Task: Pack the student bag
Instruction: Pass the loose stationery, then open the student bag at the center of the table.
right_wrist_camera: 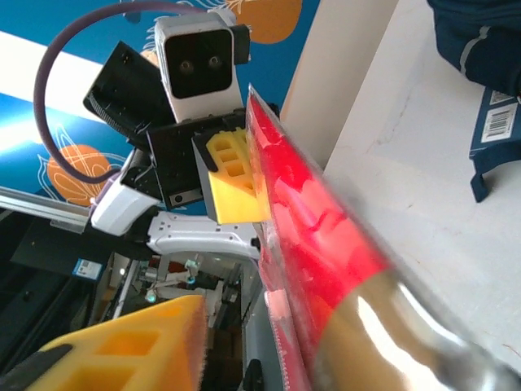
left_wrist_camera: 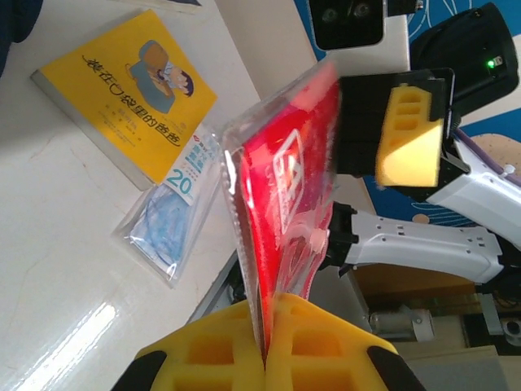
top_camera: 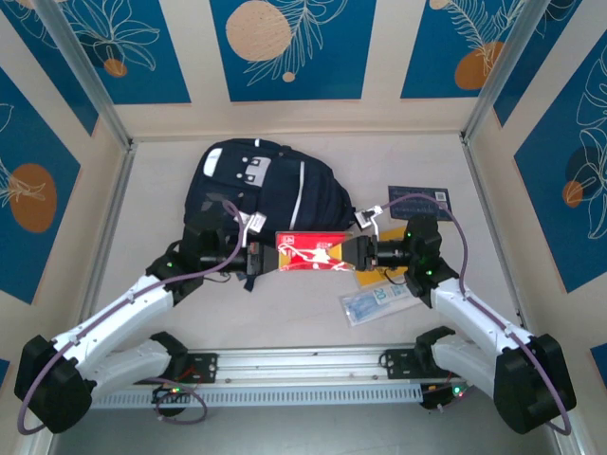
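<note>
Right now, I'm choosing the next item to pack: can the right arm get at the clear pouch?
Probably yes. The clear pouch lies uncovered near the right claw, which is open; the left claw grips the red packet.

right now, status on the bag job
Left end effector shut on red packet. Right end effector open beside it. Bag behind, packet not in. Nothing between packet and bag.

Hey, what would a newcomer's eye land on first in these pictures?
The red packet held up mid-table between the two arms: the left gripper pinches one end, and the right gripper stands open at the other. Behind it lies the big navy student bag, and by the right arm a yellow book and a clear pouch rest on the table.
</note>
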Motion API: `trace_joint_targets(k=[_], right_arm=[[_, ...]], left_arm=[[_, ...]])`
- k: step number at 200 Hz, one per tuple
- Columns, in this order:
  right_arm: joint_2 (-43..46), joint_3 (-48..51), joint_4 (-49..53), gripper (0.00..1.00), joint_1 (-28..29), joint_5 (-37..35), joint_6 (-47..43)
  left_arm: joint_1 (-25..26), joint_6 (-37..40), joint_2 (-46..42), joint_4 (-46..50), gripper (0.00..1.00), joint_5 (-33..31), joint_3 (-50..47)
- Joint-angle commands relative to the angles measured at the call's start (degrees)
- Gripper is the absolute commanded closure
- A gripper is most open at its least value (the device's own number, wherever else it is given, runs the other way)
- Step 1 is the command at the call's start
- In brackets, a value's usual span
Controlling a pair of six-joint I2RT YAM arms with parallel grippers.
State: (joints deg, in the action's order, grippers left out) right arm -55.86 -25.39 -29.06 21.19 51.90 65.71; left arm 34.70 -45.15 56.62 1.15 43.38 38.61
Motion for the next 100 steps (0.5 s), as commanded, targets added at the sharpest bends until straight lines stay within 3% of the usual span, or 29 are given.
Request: trace_joint_targets(k=[1, 27, 34, 43, 62, 86, 100], right_arm=[[0.7, -2.1, -0.3, 0.71, 0.7, 3.2, 0.3], [4.3, -1.4, 6.6, 0.83, -1.6, -1.5, -2.3], [5.6, -1.3, 9.8, 0.88, -2.7, -3.6, -3.4], [7.5, -1.3, 14.1, 0.93, -4.1, -5.9, -5.1], [11.6, -2.7, 28.6, 0.94, -6.0, -15.1, -11.5], [14.0, -5.6, 47.5, 0.94, -6.3, -31.2, -18.6], [14.0, -6.1, 52.1, 0.94, -6.8, -35.4, -19.8]], left_arm=[[-0.6, -0.1, -0.2, -0.9, 1.0, -0.6, -0.9], [-0.9, 1.8, 0.0, 2.8, 0.99, -2.4, 0.3], [-1.1, 2.6, 0.4, 4.7, 0.91, -3.4, 1.0], [-1.4, 3.7, 1.0, 7.1, 0.74, -4.7, 2.2], [-1.7, 7.7, 3.9, 14.4, 0.42, -9.9, 6.7], [-1.5, 14.7, 13.4, 27.1, 0.33, -19.5, 19.3], [-0.9, 16.7, 20.7, 35.1, 0.3, -28.4, 29.0]])
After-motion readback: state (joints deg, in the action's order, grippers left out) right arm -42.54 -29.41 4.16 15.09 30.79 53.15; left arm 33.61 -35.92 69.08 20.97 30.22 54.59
